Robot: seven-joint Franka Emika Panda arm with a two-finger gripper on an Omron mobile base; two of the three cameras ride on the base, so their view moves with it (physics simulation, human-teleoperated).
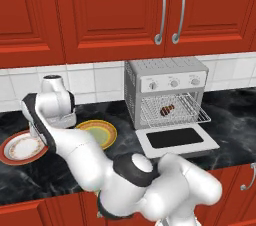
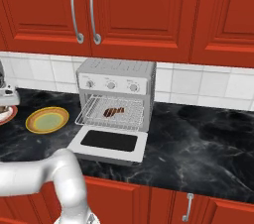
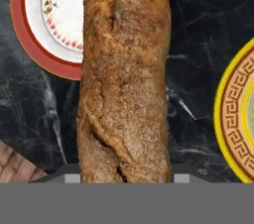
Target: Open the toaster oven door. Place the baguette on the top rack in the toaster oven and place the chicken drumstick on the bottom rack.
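Baguette (image 3: pixel 124 79), brown, cracked crust, gripped lengthwise by the tool above counter.

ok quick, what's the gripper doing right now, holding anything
gripper: jaws closed on the baguette, held above the counter between the two plates.

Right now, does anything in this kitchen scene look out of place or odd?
Nothing is spilled or damaged. The toaster oven door lies flat open, and the chicken drumstick rests on a wire rack pulled out over it. The baguette is off its plate, close before the hand camera above the counter. The red-rimmed plate and yellow-rimmed plate lie flat.
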